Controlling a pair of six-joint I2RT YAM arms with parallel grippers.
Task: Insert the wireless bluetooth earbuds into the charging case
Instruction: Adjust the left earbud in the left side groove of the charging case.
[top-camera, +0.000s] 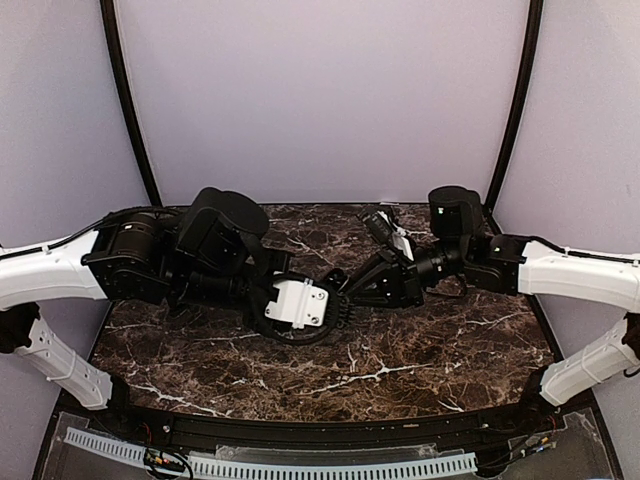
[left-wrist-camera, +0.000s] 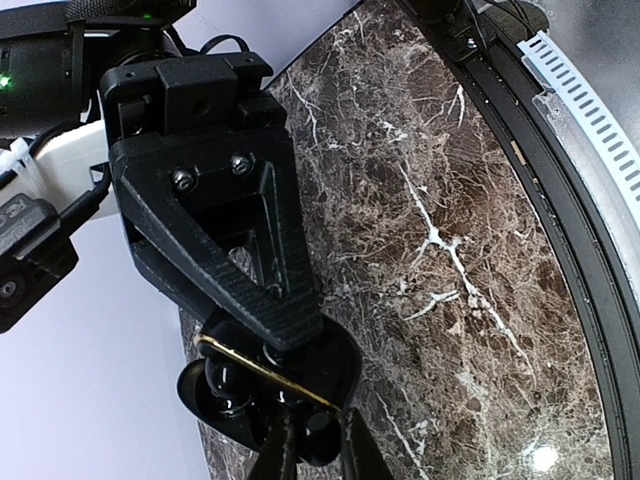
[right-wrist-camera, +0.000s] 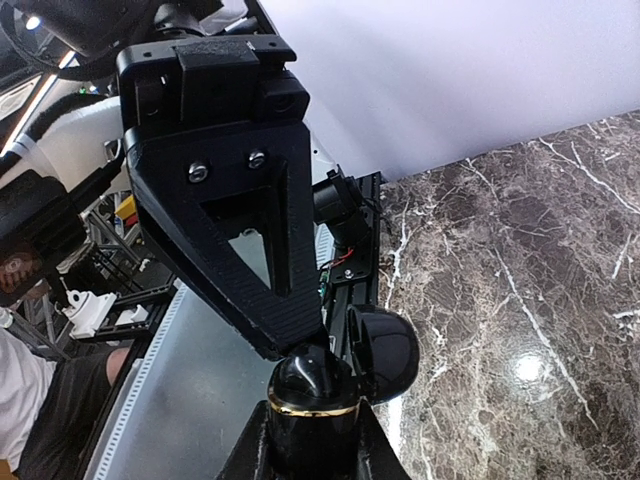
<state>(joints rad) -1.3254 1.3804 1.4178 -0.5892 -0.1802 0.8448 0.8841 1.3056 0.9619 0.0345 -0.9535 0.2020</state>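
The black charging case (right-wrist-camera: 310, 425), ringed by a gold band, sits upright between my right gripper's (right-wrist-camera: 310, 445) fingers, which are shut on it. Its lid (right-wrist-camera: 390, 355) hangs open to the right. A glossy dark earbud (right-wrist-camera: 305, 375) rests at the case's open top, under the tip of my left gripper's finger (right-wrist-camera: 290, 320). In the left wrist view my left gripper (left-wrist-camera: 320, 445) is shut on that dark earbud (left-wrist-camera: 322, 435), right at the gold rim of the case (left-wrist-camera: 350, 365). From above, both grippers (top-camera: 335, 305) (top-camera: 350, 288) meet over mid-table and hide the case.
The dark marble table (top-camera: 400, 350) lies beneath both arms. A black rail and a white slotted cable duct (top-camera: 300, 465) run along the near edge. Pale purple walls close in the back and sides.
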